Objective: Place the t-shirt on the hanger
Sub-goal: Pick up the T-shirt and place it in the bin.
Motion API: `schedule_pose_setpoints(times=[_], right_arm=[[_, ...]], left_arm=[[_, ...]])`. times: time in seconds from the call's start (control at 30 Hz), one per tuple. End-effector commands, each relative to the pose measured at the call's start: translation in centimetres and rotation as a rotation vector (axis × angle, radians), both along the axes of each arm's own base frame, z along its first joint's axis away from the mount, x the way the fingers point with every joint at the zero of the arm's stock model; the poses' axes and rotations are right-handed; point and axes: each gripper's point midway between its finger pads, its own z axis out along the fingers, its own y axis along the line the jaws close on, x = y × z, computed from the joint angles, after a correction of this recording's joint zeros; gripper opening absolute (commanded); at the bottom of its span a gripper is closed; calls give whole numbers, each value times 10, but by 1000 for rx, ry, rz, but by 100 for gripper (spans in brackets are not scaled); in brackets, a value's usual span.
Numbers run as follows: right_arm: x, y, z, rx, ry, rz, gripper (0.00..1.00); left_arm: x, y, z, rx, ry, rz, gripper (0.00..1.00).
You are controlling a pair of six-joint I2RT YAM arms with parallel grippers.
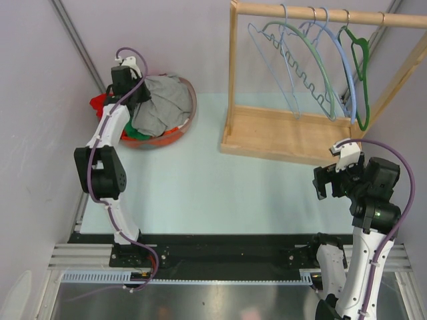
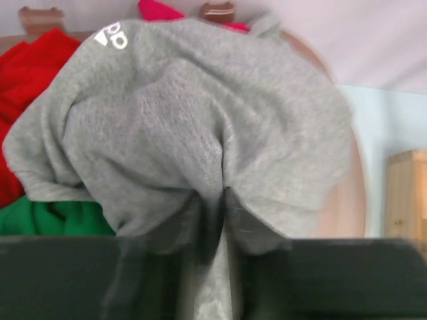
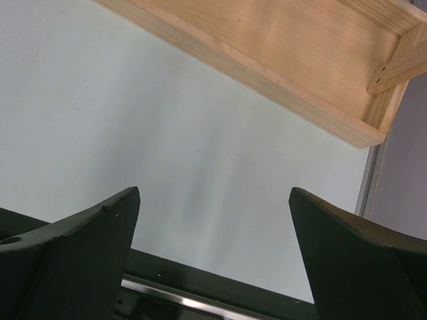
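Note:
The grey t-shirt [image 1: 163, 100] lies bunched on top of a round basket [image 1: 190, 117] at the back left. In the left wrist view the t-shirt [image 2: 200, 120] fills the frame, its white logo at the top left. My left gripper [image 1: 135, 97] reaches into the basket, and in its own view the left gripper [image 2: 217, 200] is shut on a raised fold of the grey cloth. The pale lavender hanger [image 1: 275, 73] hangs leftmost on the wooden rack. My right gripper [image 1: 323, 180] is open and empty; its own view shows the right gripper [image 3: 213, 200] over bare table.
Red [image 2: 27, 73], green [image 2: 47, 220] and magenta [image 2: 157, 10] garments lie under the t-shirt in the basket [image 2: 347, 207]. The wooden rack [image 1: 280, 137] stands at the back right with a sage-green, a blue and a dark green hanger. Its base [image 3: 280, 60] lies just ahead of my right gripper.

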Motion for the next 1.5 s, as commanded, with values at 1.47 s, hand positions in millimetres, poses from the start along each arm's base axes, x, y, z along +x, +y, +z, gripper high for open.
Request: schedule_pose_setpoints(times=[1.47], right_arm=[[-65, 61, 75, 32, -40, 322, 100]], left_arm=[[-301, -167, 477, -400, -946, -692, 0]])
